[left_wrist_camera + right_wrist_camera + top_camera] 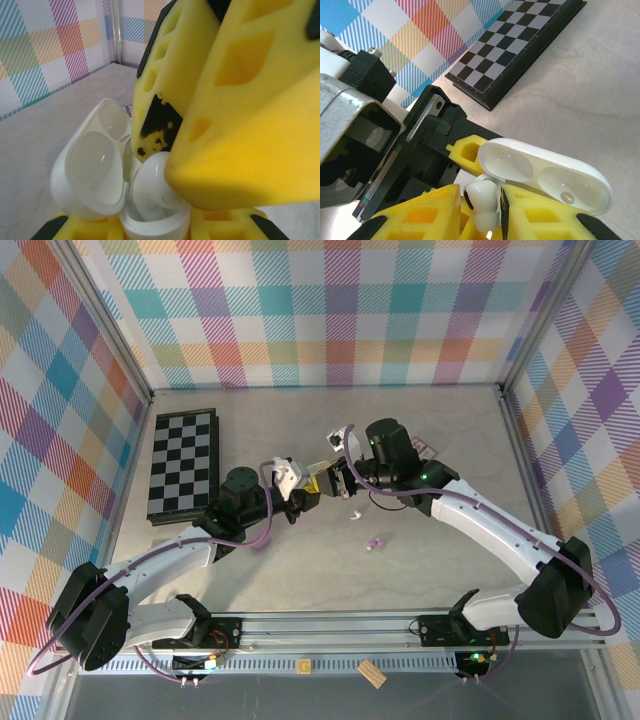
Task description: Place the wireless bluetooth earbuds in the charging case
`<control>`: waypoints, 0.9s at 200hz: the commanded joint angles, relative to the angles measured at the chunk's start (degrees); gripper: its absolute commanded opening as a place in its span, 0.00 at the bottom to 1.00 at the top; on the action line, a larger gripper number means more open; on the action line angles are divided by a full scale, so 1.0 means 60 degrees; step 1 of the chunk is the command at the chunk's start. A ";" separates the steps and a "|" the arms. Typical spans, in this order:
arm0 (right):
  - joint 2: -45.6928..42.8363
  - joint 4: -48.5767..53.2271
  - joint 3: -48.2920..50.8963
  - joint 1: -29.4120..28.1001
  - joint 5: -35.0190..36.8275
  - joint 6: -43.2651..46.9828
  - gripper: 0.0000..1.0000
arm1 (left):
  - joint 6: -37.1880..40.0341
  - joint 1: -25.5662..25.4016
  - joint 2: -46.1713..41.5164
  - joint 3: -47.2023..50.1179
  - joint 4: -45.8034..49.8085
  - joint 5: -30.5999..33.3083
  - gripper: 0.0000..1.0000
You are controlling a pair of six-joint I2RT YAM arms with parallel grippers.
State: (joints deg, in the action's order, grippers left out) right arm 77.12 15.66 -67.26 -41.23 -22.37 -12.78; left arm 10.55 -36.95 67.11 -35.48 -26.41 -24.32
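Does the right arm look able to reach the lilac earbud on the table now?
Probably not yet. The right gripper is part open around a white earbud at the open charging case in the left gripper. The lilac earbud lies uncovered on the table nearby; the way looks free once it backs away.

The two claws meet tip to tip in the middle of the surface (pixel 300 580), so nothing can slip between them. The left claw (pixel 303 497) grips the charging case (pixel 155 222). Its open lid (pixel 90 172) stands up just beside the right claw (pixel 482 212) and blocks that side. A white earbud (pixel 481 197) between the right claw's part-open fingers fills the gap over the case. A loose white earbud (pixel 352 515) and a lilac earbud (pixel 376 542) lie close by on the near side. The checkerboard (pixel 183 465) takes the far left. The near middle is open.
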 commanded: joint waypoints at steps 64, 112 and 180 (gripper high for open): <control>-0.0181 -0.0006 -0.0041 0.0047 0.0983 0.0845 0.39 | -0.0113 -0.0126 -0.0341 -0.0006 -0.0882 -0.0827 0.02; -0.0462 0.0250 0.0074 0.0052 0.1583 0.1105 0.47 | -0.0189 -0.0068 -0.0346 -0.0018 -0.0942 -0.0855 0.01; -0.0619 0.0464 0.0148 0.0046 0.1936 0.1339 0.53 | -0.0307 -0.0023 -0.0392 0.0026 -0.1086 -0.0902 0.01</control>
State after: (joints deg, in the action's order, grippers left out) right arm 73.89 16.84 -67.20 -41.43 -14.04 -6.33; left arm 8.95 -36.99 67.09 -35.44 -28.67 -26.79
